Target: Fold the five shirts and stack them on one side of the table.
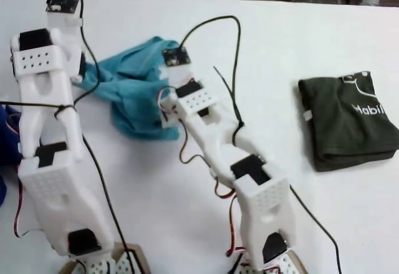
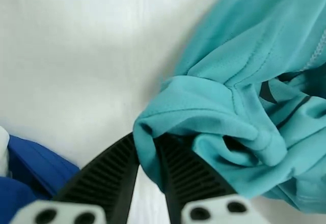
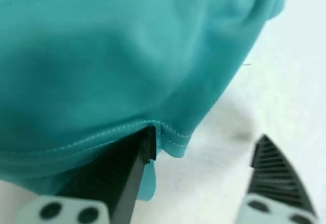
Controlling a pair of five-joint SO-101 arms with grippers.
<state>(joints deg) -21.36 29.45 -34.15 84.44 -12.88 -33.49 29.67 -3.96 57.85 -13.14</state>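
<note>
Pinching a fold of the teal shirt (image 1: 134,93) with our left gripper (image 2: 147,150), our right gripper (image 3: 206,150) spread at its hem, we judge this soft, light cloth, crumpled on the counter (image 1: 262,50) well apart from the folded green shirt (image 1: 349,121), best held by hemmed corners.

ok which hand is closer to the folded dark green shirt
Right. The right hand is at the edge of the teal shirt nearest the dark green shirt; the left hand pinches its far side.

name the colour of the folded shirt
The folded shirt is dark green, best in the high view.
</note>
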